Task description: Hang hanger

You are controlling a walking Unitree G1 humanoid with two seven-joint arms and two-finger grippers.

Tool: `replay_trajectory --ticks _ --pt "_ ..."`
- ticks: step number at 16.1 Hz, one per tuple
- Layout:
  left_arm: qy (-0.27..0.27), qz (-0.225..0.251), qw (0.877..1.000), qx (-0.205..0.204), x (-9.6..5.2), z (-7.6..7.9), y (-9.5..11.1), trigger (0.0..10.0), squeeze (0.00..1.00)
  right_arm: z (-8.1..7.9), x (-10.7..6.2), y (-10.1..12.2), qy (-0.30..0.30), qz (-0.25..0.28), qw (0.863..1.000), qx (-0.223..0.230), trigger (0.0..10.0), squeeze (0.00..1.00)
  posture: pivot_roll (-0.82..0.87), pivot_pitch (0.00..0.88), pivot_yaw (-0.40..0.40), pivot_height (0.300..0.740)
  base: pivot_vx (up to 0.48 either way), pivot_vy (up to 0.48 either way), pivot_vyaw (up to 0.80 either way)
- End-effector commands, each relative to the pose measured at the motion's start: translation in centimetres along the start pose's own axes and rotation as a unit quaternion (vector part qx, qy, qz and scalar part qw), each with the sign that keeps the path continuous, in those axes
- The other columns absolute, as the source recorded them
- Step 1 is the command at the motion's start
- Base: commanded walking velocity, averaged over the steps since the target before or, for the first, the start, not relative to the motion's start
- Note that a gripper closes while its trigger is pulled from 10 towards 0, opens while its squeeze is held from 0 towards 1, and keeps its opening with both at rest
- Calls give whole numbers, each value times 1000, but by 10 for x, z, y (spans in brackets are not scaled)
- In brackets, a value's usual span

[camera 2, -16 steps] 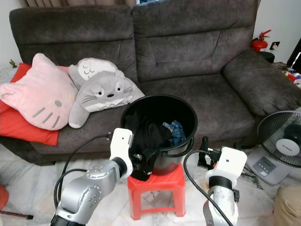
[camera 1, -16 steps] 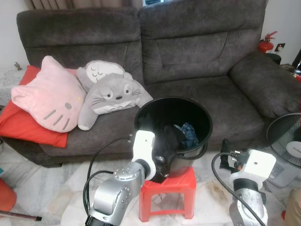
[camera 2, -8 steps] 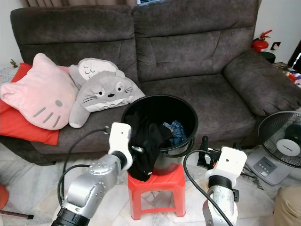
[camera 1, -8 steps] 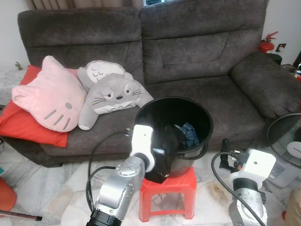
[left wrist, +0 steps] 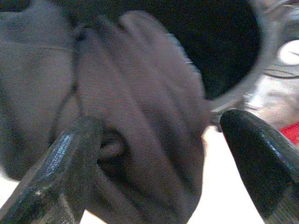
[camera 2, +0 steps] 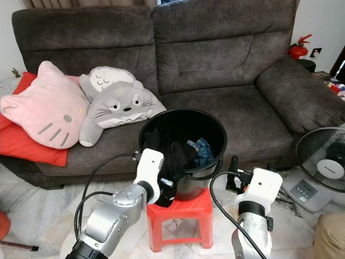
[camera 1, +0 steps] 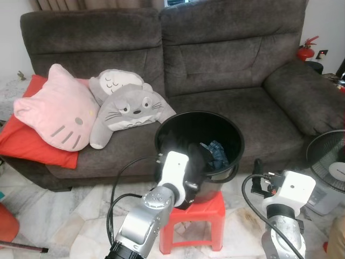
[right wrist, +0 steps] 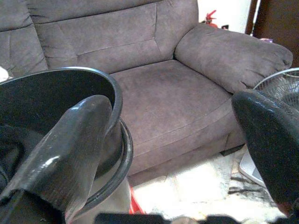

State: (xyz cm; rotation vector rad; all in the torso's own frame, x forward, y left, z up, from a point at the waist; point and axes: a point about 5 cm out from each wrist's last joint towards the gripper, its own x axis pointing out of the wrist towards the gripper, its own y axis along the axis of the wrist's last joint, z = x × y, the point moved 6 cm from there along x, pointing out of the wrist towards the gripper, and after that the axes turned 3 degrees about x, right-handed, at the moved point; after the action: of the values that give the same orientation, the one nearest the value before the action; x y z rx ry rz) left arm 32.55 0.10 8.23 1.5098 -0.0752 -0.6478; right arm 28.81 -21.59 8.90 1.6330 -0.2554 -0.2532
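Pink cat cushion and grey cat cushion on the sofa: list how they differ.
The pink cat cushion is plain pink, while the grey cat cushion is grey with a white face patch. The pink one lies on a red cushion nearer the sofa's left end; the grey one lies beside it, nearer the black bucket. Both have whiskers.

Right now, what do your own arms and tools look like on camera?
Both arms are silver metal with a white, boxy wrist housing and black cables looping along them. The left tool and the right tool each have two long, glossy black fingers with rounded tips. I can see no markings on them.
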Motion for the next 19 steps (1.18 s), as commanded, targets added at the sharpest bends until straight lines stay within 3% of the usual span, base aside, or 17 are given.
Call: replay_trajectory --ticks 1,5,6,7,11,19 --pt "29 1 1000 -12 1 -6 -2 10000 0 -4 -1 -1 3 -1 1000 1 10000 0 -64 0 82 740 0 0 0" --pt "30 -1 1000 3 2 -6 -3 10000 0 -4 -1 -1 4 -1 1000 2 10000 0 -65 0 81 740 0 0 0" --pt "27 -1 1000 6 2 -4 -3 9333 0 -4 -1 -1 4 -1 1000 2 10000 0 -65 0 81 740 0 0 0" --pt "16 4 1000 17 2 1 -2 0 0 -4 -1 -1 5 -1 1000 2 10000 0 -65 0 80 740 0 0 0" --pt "-2 17 999 32 1 8 4 0 0 -6 0 -1 5 0 1000 3 10000 0 -66 0 84 740 0 0 0" --pt "2 19 997 70 1 7 4 0 0 -7 0 -1 6 1 1000 4 10000 0 -63 0 85 740 0 0 0"
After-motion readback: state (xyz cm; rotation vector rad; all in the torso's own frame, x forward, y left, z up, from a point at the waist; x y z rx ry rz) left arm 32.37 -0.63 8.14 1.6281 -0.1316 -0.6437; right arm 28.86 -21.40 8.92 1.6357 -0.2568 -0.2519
